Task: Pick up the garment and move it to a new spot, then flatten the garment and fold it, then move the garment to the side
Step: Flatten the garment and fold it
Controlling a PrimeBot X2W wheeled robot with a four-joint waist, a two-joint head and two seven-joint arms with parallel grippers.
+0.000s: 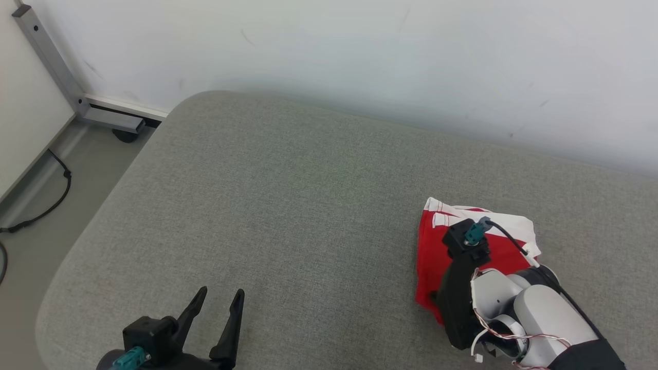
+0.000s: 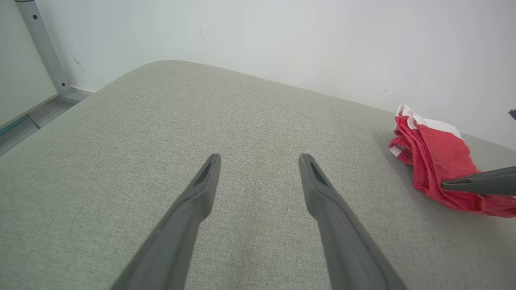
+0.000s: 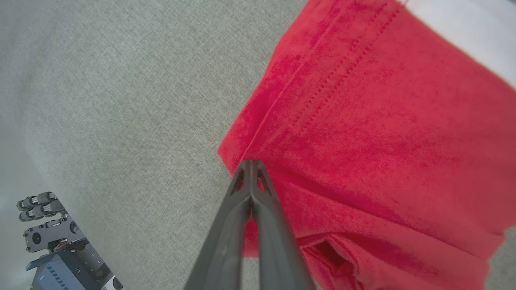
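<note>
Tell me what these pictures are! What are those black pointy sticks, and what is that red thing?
It's a robot with two arms, seen by three cameras: one on its head, one on each wrist. The black sticks are its fingers. The left gripper is open, holding nothing, above a soft grey cushion. The red thing is a red and white garment, bunched up on the cushion. The right gripper has its fingers pressed shut at the garment's edge. It looks like it's pinching the cloth, but I can't be sure.
</note>
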